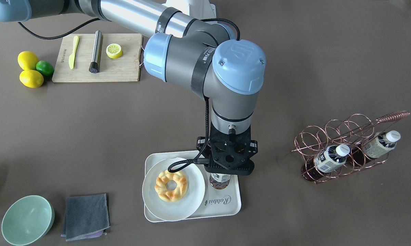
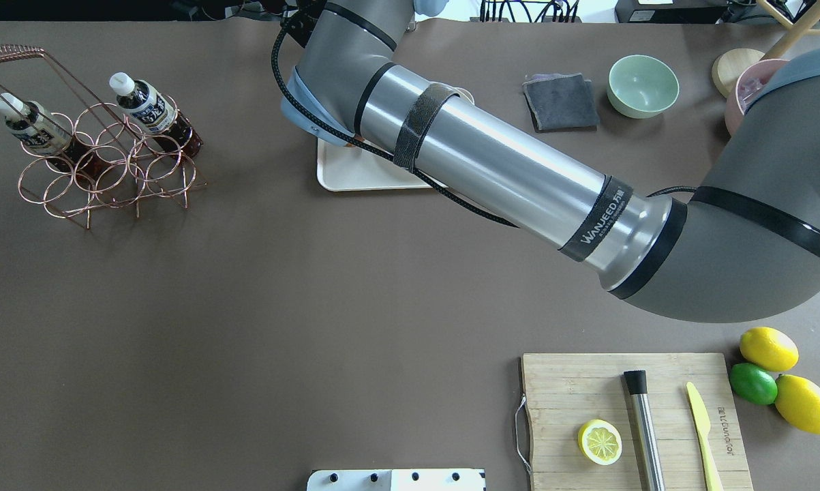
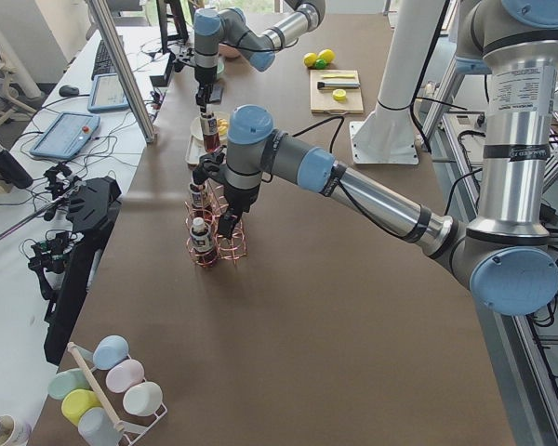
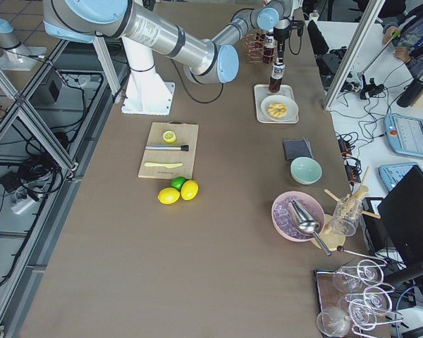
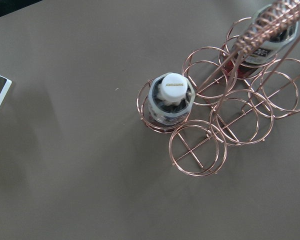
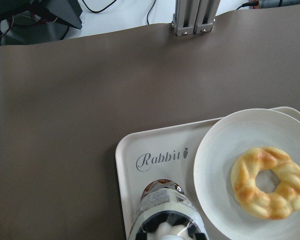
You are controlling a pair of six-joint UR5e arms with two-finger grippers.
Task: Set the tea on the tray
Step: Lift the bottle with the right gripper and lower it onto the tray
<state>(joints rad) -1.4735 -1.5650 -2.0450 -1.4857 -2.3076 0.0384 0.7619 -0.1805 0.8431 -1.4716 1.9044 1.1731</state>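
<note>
The tea (image 1: 220, 181), a small clear bottle of red-brown liquid, stands upright over the bare strip of the cream-white tray (image 1: 222, 208), beside the "Rabbit" lettering. My right gripper (image 1: 228, 163) is straight above it and shut on its top. The right wrist view shows the tea (image 6: 165, 217) with its base at the tray (image 6: 127, 165); whether it touches I cannot tell. My left gripper (image 3: 229, 221) hangs above the copper wire rack (image 3: 221, 243); it shows only in the exterior left view, and it is open.
A round white plate (image 1: 191, 194) with a doughnut (image 1: 171, 185) fills the tray's other half. The wire rack (image 1: 345, 147) holds two more bottles (image 1: 328, 159) (image 1: 379, 143). A green bowl (image 1: 27, 220), grey cloth (image 1: 85, 216), cutting board (image 1: 123, 68) and lemons (image 1: 29, 70) lie around.
</note>
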